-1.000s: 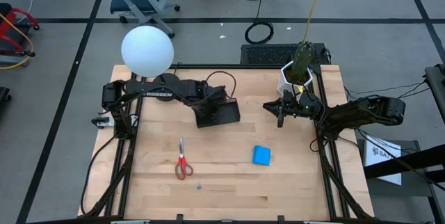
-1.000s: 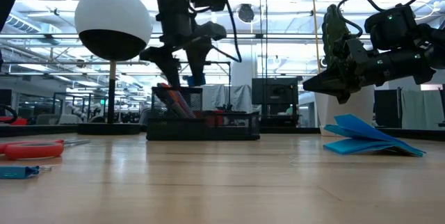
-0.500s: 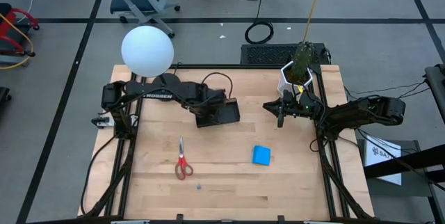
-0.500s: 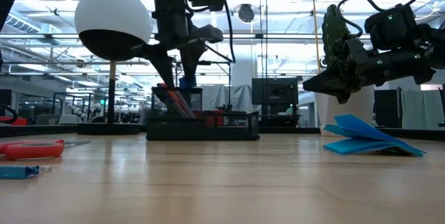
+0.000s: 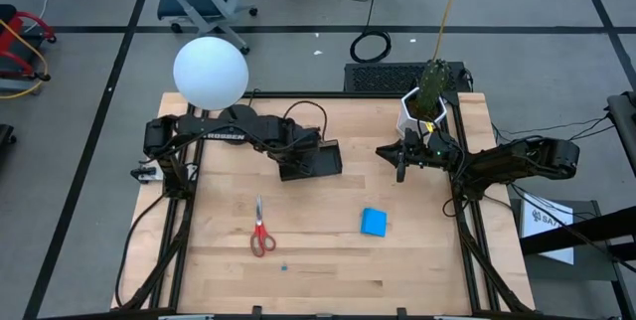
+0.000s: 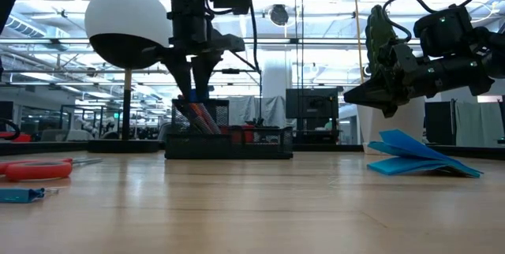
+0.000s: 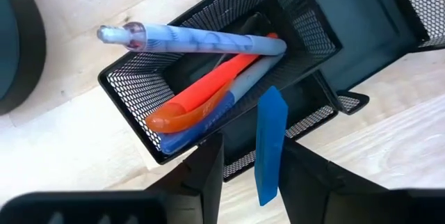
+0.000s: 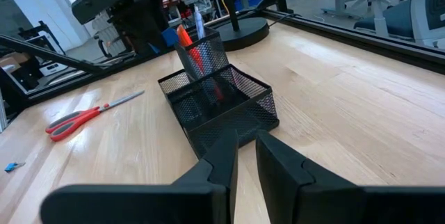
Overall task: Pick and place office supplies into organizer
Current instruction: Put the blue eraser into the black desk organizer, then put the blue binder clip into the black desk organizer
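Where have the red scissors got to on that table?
Seen from above, the scissors lie flat on the wooden table, toward its front left, with the tiny blue binder clip just beyond their handles and the blue notepad off to their right.

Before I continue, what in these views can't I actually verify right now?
- High view: the pen cup of the black mesh organizer is covered by the left gripper.
- Left wrist view: whether the flat blue piece is clamped or loose between the fingers.
- Low view: organizer contents blur behind mesh.
- High view: the tiny blue binder clip is too small to detail.
- Right gripper: nothing visibly held.
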Robot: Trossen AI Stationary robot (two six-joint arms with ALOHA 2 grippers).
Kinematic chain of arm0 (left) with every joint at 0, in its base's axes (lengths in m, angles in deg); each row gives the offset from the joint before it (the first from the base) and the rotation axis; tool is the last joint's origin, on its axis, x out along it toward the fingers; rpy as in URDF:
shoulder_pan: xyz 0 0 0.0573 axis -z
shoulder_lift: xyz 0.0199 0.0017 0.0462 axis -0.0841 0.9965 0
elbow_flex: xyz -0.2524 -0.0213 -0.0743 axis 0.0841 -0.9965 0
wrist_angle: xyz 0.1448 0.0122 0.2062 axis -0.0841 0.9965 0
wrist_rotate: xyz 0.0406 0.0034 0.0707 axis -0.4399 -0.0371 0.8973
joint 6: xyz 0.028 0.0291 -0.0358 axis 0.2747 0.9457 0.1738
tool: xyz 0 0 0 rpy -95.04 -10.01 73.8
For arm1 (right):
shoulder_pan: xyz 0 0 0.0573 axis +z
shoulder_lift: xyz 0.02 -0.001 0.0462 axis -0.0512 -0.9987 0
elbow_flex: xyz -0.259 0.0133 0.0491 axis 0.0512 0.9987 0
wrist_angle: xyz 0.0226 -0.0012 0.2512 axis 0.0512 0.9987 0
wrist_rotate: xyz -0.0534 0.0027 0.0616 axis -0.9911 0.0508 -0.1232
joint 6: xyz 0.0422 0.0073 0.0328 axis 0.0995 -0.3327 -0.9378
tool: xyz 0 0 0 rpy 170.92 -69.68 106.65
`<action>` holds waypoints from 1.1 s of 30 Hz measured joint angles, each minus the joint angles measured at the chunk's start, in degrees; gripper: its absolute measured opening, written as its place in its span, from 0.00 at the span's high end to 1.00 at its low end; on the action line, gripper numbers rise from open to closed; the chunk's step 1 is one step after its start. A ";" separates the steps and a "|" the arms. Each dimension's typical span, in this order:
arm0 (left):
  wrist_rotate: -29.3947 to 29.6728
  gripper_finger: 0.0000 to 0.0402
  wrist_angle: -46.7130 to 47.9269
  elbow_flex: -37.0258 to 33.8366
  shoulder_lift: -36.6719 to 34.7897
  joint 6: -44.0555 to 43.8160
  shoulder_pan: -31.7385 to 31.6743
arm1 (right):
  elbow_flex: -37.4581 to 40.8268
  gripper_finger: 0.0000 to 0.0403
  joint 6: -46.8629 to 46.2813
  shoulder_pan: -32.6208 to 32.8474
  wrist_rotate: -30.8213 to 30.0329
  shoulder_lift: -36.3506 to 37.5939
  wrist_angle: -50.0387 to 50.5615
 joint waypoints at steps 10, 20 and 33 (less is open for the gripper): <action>-1.21 0.68 -0.35 0.00 1.57 2.27 -0.20 | -0.01 0.88 0.02 0.00 0.00 0.00 0.00; -2.98 0.68 -1.00 -0.07 2.02 1.22 0.13 | 0.00 0.88 0.01 0.00 0.00 0.00 -0.26; -7.49 0.68 -4.38 -0.04 -7.50 -0.04 5.89 | 0.00 0.88 0.00 0.00 0.00 0.00 -0.23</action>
